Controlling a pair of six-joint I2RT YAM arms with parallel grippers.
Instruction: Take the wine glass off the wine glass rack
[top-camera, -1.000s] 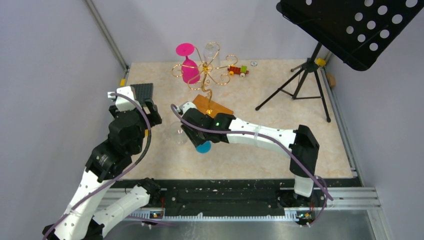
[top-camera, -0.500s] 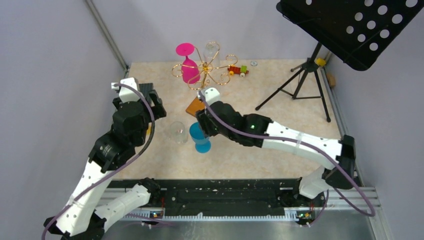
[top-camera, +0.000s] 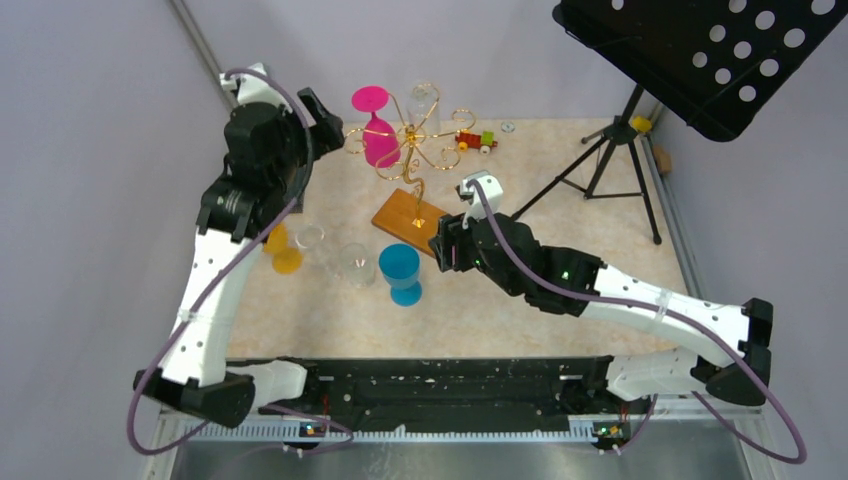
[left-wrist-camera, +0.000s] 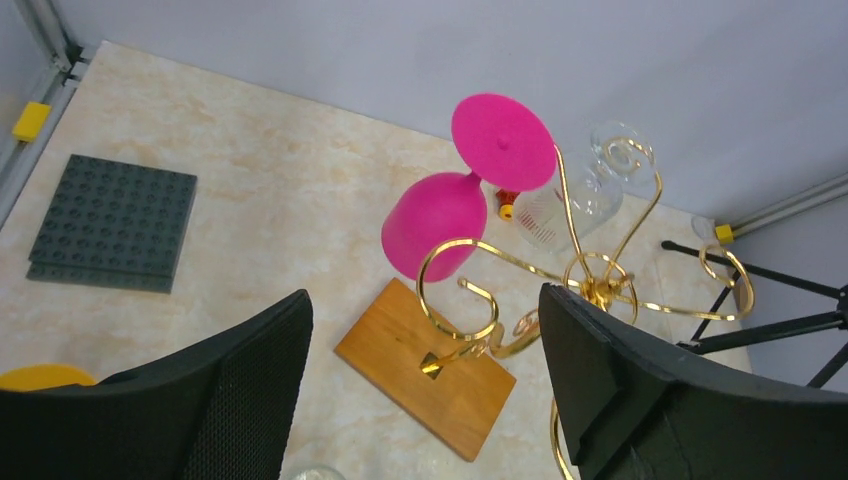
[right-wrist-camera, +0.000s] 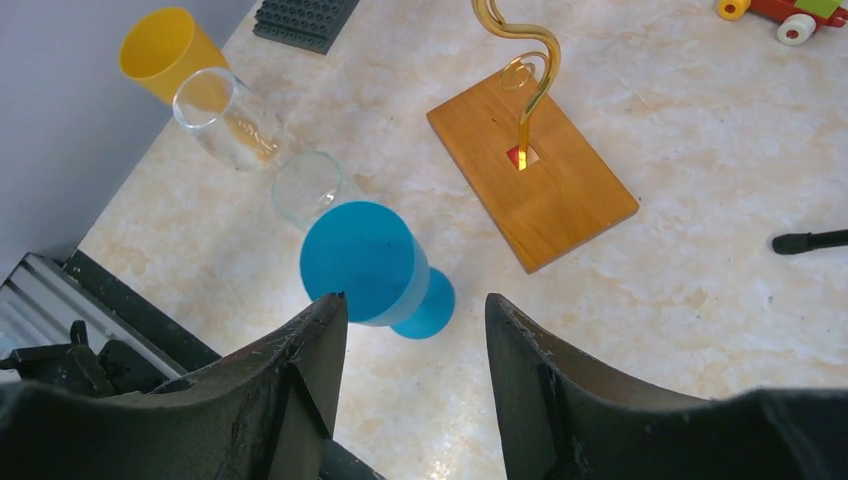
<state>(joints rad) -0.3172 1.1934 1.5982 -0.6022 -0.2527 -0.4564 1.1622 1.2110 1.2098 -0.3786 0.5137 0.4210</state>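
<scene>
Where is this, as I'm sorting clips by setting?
Likely a robotics lab test cell: bare grey walls box in a metal-railed table, with unrelated props like a music stand and wheeled toy.

Both arms are wearing white shells broken up by chunky black joint housings. Behind the left claw (left-wrist-camera: 425, 330), the left arm (top-camera: 205, 300) is showing small dark screw dots along its white links. A purple cable (top-camera: 150, 370) is looping loosely from just behind the claw down to the far end. The left claw's fingers (left-wrist-camera: 235, 400) are looking matte black, broad and wedge-shaped, and one inner face is carrying a fine mesh texture. The right claw (right-wrist-camera: 412, 310) is showing black fingers (right-wrist-camera: 290, 390) with pale scuffs along their edges. Behind it, the right arm (top-camera: 650, 308) is glowing with a small green light (top-camera: 566, 272), and its own purple cable (top-camera: 545, 292) is trailing along the white links.
</scene>
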